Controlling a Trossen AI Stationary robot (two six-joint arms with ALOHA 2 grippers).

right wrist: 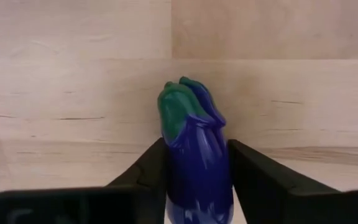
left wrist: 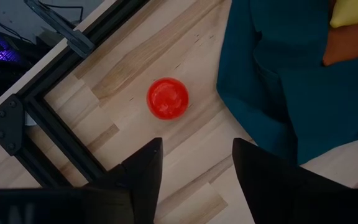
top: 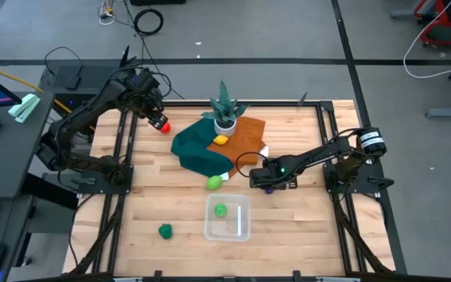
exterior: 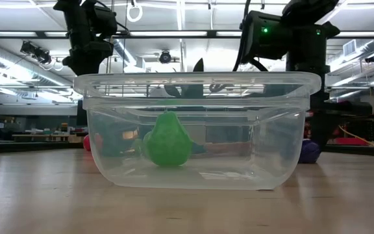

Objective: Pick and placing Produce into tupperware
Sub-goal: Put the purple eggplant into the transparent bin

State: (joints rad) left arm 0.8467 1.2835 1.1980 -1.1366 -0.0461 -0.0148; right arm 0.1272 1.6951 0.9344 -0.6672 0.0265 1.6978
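Note:
The clear tub (top: 227,218) stands near the table's near edge with a green pear-shaped toy (exterior: 167,140) on its floor. My left gripper (left wrist: 194,158) hovers open above the red ball (left wrist: 167,98), which lies on bare wood beside the teal cloth. My right gripper (right wrist: 196,149) is shut on the purple eggplant (top: 268,188), just right of the cloths. The yellow toy (top: 221,140) rests on the orange cloth. A light green toy (top: 214,182) lies at the teal cloth's near edge, and a dark green one (top: 165,230) lies left of the tub. My right gripper pinches the eggplant's purple body (right wrist: 194,165) between its two fingers (right wrist: 151,171), just below the green cap (right wrist: 176,102). The fingers point nearly straight down, the arm reaching in from the table's right side, and stand on either side of the eggplant. I cannot tell whether it is clear of the wood.
A spiky green plant in a white pot (top: 225,110) stands at the far end of the teal cloth (top: 198,150) and orange cloth (top: 241,133). Black frame rails (left wrist: 48,118) border the table close to the red ball. Bare wood lies around the tub.

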